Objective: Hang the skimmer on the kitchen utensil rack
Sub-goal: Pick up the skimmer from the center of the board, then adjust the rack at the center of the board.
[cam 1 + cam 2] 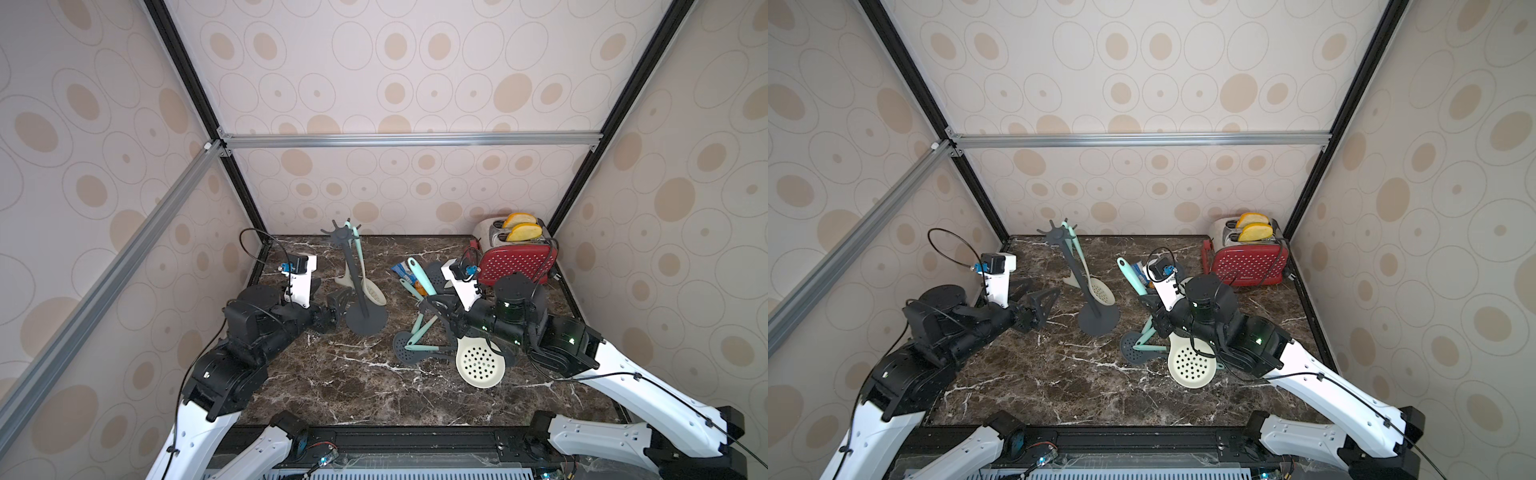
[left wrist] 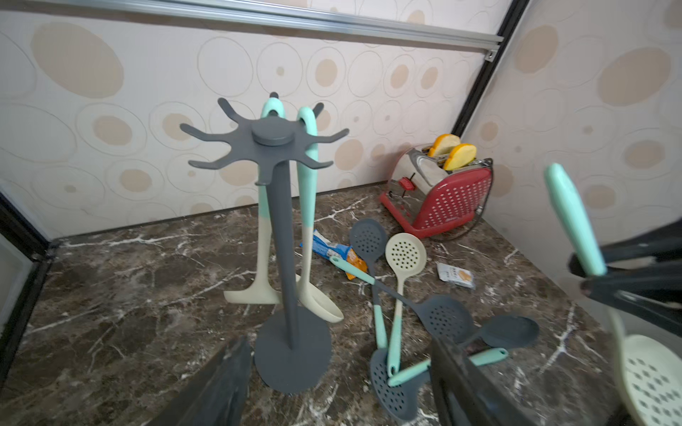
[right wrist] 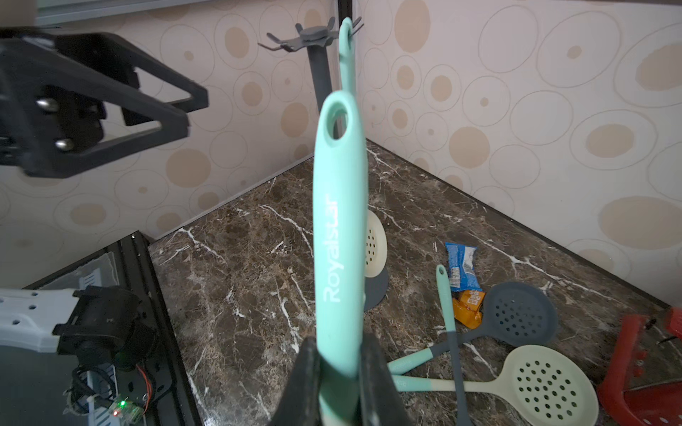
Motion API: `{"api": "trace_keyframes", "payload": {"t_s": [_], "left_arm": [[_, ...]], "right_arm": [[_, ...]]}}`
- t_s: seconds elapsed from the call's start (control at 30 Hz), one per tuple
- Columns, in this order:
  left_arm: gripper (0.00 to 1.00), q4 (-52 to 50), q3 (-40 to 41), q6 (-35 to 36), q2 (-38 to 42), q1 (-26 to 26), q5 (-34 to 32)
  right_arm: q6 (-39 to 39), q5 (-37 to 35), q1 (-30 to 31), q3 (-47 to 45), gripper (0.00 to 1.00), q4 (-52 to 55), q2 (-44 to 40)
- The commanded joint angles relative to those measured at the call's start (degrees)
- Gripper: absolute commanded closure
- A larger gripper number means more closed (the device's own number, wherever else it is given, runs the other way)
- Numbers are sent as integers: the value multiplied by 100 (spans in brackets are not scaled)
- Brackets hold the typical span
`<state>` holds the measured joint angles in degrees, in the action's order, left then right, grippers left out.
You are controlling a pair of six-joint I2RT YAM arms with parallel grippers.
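**Holding skimmer [image 1: 480, 365] right of kitchen utensil rack [image 1: 367, 322], not yet hung**

Both top views: the right fingers [image 1: 442, 309] are clamped on the skimmer's mint handle, cream head nearer the robot, hole end [image 1: 412, 263] tilted away. The rack stands to their left across open counter [image 1: 332, 386]. Beside the rack base, the left fingers [image 1: 336, 307] are spread wide and empty; this is the nearer arm.

Left wrist: crown [image 2: 271, 134] shows free hooks on the side facing this arm. Two hung utensils [image 2: 308, 206] occupy the far side, back wall [image 2: 147, 110] close behind.

Right wrist: handle runs lengthwise from the fingers toward the crown, hole end uppermost. Likely move: up and leftward. Loose utensils [image 3: 516, 313] lie below the held piece.
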<state>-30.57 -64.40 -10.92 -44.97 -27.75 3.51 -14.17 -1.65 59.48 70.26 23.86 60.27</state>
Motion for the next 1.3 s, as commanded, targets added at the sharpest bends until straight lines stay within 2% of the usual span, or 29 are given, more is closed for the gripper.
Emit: {"api": "trace_keyframes", "payload": {"t_s": [0.0,0.13,0.23,0.4,0.53,0.63,0.83,0.93,1.2,1.27], "left_arm": [[23,1248,345,737,-106,18,-238],[25,2126,787,653,-147,264,473],[25,2965,1134,183,-209,640,1124],[27,4493,1827,-368,-315,926,1311],[28,4879,2020,-416,-516,953,1223],[27,5190,2234,-500,-586,1163,1256],[33,6120,2633,-1077,-883,1827,2072],[40,6228,2535,-1105,-1118,1826,2478],[40,6409,2617,-1079,-1327,1843,2515],[48,6464,2662,-1088,-1410,1843,2559]], "right_arm": [[-16,403,-7,86,100,-35,-31],[-29,468,-4,7,100,-88,-127],[-25,499,-6,-41,100,-87,-204],[-50,495,-6,-48,100,44,-320],[-44,464,-6,-81,100,134,-450],[-42,462,0,-89,100,198,-523],[-63,420,-6,-107,100,277,-587],[-62,404,-2,-108,100,295,-586],[-101,376,-7,-128,100,328,-578],[-112,398,-9,-123,100,332,-561]]}}
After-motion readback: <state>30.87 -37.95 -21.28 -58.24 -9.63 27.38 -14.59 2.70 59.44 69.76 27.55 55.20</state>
